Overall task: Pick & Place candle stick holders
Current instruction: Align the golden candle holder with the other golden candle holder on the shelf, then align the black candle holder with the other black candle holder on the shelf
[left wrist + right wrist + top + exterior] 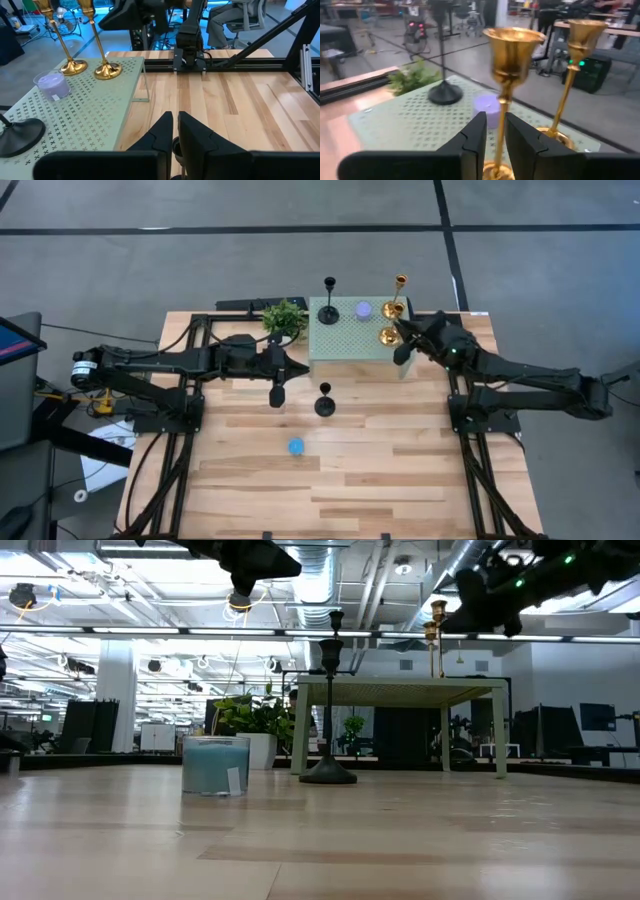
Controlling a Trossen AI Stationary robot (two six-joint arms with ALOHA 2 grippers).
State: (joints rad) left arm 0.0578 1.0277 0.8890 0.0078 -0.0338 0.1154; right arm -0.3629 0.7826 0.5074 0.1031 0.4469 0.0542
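Bright ceiling strip lights (150,632) glare; right wrist view is perhaps motion-blurred.

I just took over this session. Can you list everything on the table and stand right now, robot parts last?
Stand: one, pale green, perforated top, far centre of table.
Gold holders: two, right end of stand top.
Black holders: two; one on stand's far left, one on the table in front of stand.
Purple holder: one, on stand between black and gold.
Blue holder: one, on table, nearer the front.
Plant: one, green, left of stand.
Left gripper: left of the table's black holder, shut.
Right gripper: at the gold holders, stem between its fingers.
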